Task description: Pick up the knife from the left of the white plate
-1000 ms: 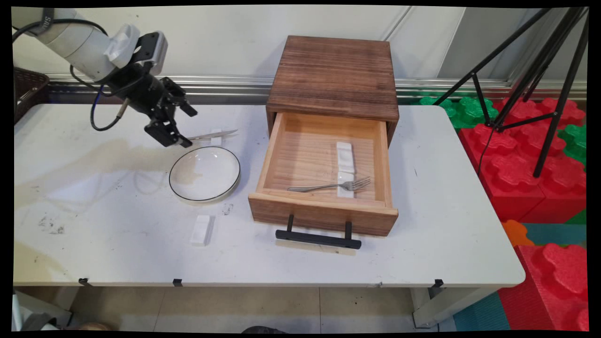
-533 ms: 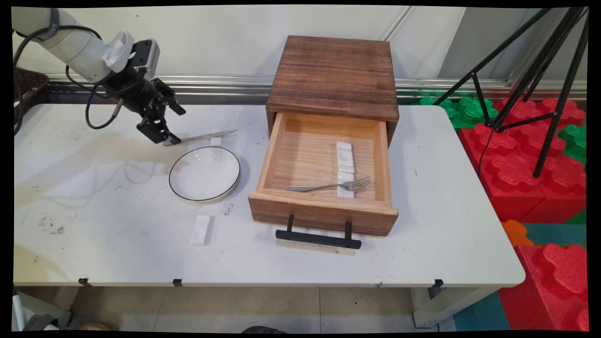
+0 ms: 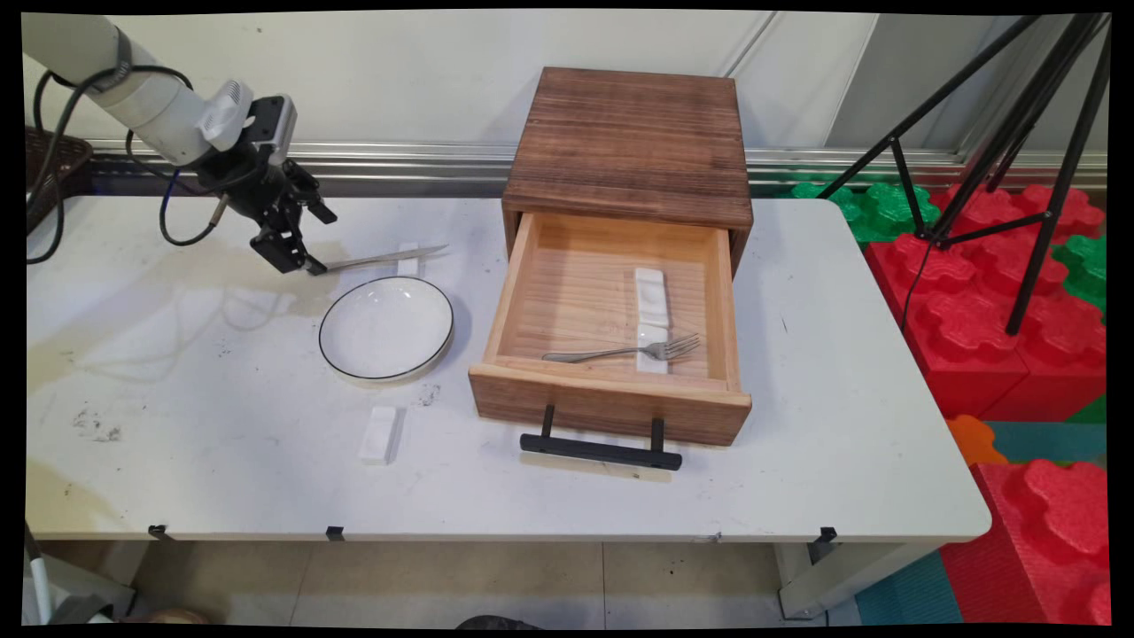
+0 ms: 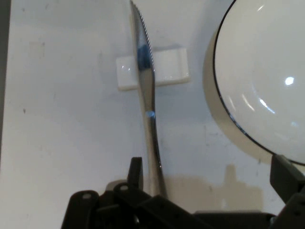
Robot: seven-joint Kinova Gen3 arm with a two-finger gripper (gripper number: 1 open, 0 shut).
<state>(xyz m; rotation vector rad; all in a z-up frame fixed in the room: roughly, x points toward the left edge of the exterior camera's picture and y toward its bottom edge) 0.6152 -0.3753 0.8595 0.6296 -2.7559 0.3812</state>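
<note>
Wooden drawer box point(image 3: 631, 142), well off to my claw's far side past the plate: its drawer point(image 3: 611, 319) is pulled out and holds a fork point(image 3: 620, 351) laid across one of two white rests point(image 3: 651, 297). White plate point(image 3: 386, 328) with a dark rim, just beside my claw, nothing in it.

Knife point(image 3: 376, 260): slim, silvery, serrated blade, lying on the desk point(image 3: 177, 425) with its blade propped over a small white rest point(image 3: 408, 259). Handle end points at me.

My claw point(image 3: 297, 264) is spread wide, fingers well above the knife's handle point(image 4: 153, 157), not touching it. Gripping nothing. Another white rest point(image 3: 379, 434) lies beyond the plate.
</note>
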